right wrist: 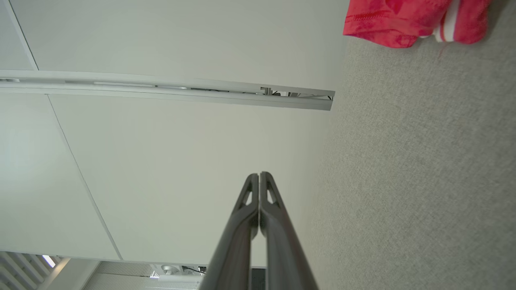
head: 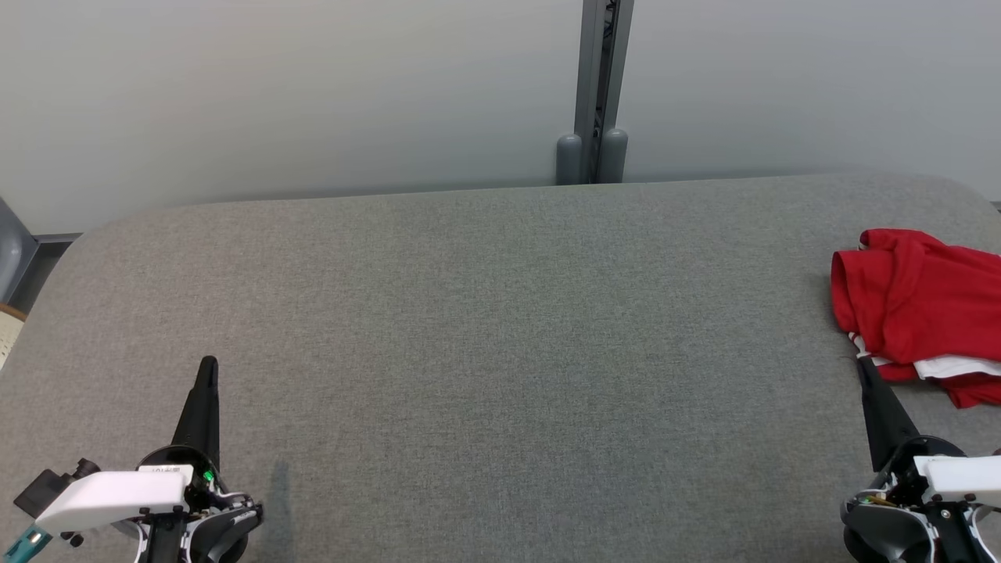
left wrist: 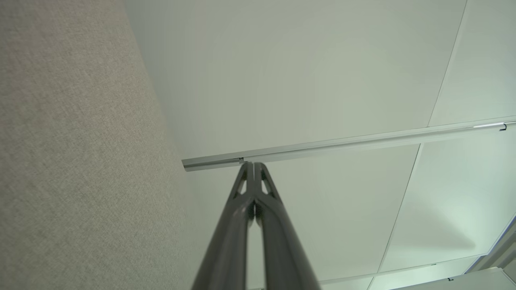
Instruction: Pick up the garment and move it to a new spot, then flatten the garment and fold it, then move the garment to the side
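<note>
A loosely folded red garment (head: 919,305) with white trim lies at the right edge of the grey table (head: 485,313), partly cut off by the head view's border. The right wrist view catches its red hem (right wrist: 387,20) at the top. My right gripper (head: 862,365) is shut with nothing in it, its tip just below the garment's lower left edge; whether it touches the cloth I cannot tell. Its fingers (right wrist: 259,176) press together. At the lower left my left gripper (head: 208,363) hovers shut and empty over bare table, far from the garment, fingers (left wrist: 254,165) closed.
A pale wall (head: 313,94) with a grey vertical post (head: 598,94) stands behind the table's rounded far edge. The wide middle of the table is bare grey fabric. Part of a grey object (head: 12,258) shows at the far left edge.
</note>
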Available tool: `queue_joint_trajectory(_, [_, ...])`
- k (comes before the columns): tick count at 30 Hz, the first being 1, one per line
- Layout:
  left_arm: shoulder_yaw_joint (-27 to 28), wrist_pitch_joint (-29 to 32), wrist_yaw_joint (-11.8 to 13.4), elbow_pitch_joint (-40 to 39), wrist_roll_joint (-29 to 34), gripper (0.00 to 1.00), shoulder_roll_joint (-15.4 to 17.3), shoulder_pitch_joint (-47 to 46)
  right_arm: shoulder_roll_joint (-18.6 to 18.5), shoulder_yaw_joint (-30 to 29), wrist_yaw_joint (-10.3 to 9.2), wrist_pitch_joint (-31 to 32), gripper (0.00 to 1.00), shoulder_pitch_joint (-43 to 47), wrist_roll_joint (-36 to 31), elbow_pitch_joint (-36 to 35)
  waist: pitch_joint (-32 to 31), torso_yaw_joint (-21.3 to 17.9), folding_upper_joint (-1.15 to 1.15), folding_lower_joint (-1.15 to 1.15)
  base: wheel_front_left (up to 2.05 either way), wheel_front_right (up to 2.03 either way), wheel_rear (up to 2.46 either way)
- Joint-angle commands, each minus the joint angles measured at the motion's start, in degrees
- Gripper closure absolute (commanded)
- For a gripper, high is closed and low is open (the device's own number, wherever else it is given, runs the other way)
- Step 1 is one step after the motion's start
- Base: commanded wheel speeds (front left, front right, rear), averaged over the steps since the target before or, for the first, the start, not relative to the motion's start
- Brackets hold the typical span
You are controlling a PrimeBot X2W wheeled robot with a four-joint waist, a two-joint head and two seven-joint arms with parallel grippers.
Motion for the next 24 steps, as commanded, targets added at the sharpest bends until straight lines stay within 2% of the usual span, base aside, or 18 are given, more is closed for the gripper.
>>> queue_joint_trajectory(1, [0.50, 0.37, -0.51, 0.15, -1.08, 1.00, 0.11, -1.30, -0.09, -0.23, 0.02, 0.30, 1.00, -0.96, 1.37, 0.15, 0.04, 0.02, 0.00, 0.00, 0.00, 0.00, 0.00])
queue_joint_trajectory(24, [0.95, 0.74, -0.80, 0.42, -2.02, 1.00, -0.31, -1.55, -0.03, -0.38, 0.02, 0.56, 1.00, -1.12, 2.50, 0.39, 0.16, 0.06, 0.00, 0.00, 0.00, 0.00, 0.00])
